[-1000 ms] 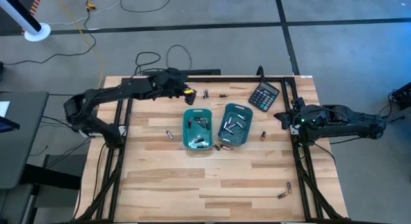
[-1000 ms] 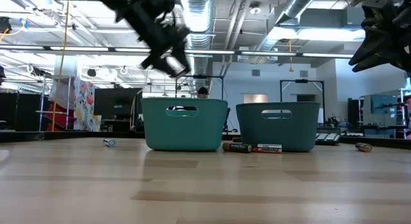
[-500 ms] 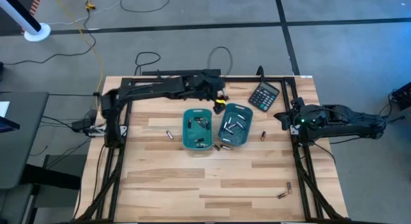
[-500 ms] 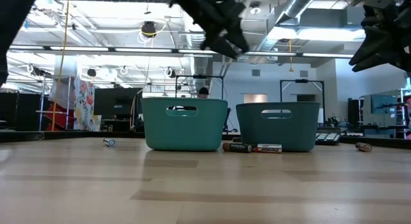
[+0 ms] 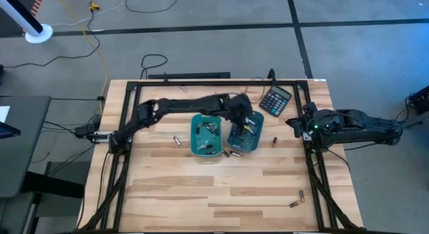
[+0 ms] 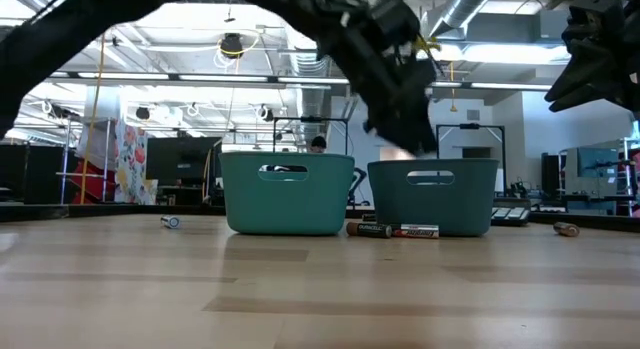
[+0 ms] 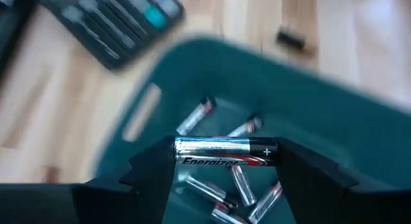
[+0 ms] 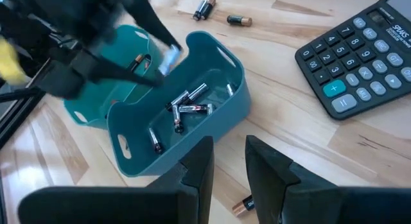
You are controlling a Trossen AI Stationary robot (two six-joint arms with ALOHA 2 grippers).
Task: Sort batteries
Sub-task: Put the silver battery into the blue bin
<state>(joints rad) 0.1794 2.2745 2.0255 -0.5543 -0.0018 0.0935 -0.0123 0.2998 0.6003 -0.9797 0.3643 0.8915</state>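
Two teal trays stand side by side mid-table, the left one (image 5: 206, 135) and the right one (image 5: 245, 132), each holding several batteries. My left gripper (image 5: 247, 122) hangs over the right tray (image 7: 334, 121), shut on a silver-and-black battery (image 7: 225, 152). In the low view, the left gripper (image 6: 402, 89) is above that tray's rim (image 6: 432, 167). My right gripper (image 8: 228, 163) waits at the table's right edge (image 5: 295, 121), open, with nothing between its fingers. Loose batteries lie flat on the wood (image 5: 177, 141) (image 5: 274, 141) (image 5: 297, 200). My left gripper pinches the battery lengthwise, one finger on each of its two ends (image 7: 182, 147) (image 7: 271, 151), so the battery spans the gap. The fingers slant down from the table's left. The battery lies level, lifted clear above the batteries in the right tray.
A black calculator (image 5: 275, 100) lies at the far right. Two batteries (image 6: 395, 230) lie on the table in front of the right tray, and others lie beyond the trays (image 8: 205, 7) (image 8: 239, 20). A black frame (image 5: 201, 81) rims the table. The near half is bare wood but for two batteries at its right.
My left gripper has swept from the table's far left part toward the right and somewhat nearer, sinking and rolling its wrist, and now hangs over the right tray with the battery still between its fingers.
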